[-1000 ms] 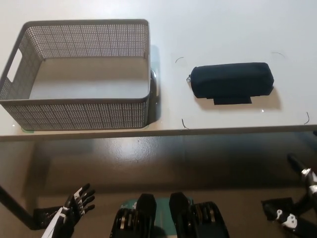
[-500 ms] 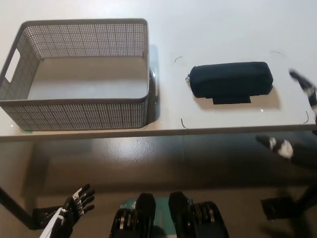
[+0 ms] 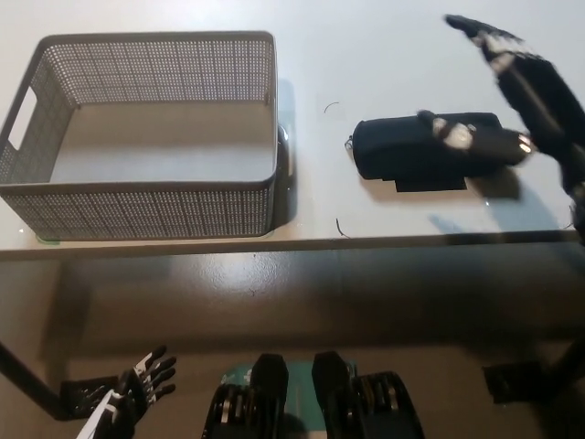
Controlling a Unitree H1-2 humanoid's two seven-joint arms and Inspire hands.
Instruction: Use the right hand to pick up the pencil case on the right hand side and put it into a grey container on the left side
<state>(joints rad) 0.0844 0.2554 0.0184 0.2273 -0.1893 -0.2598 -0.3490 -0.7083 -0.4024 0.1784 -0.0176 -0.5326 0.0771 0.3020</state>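
A dark pencil case lies on the white table, right of centre. My black right hand hovers open over the case's right end, its fingers spread apart and holding nothing. One finger reaches across the top of the case; whether it touches is unclear. The grey mesh container stands empty on the table's left side. My white left hand rests low at the bottom left, below the table edge, fingers apart.
The table's front edge runs across the picture below the container and the case. A strip of bare table separates the container from the pencil case.
My right hand has risen from the lower right, below the table edge, up over the table to the pencil case's right end. The case and container have not moved.
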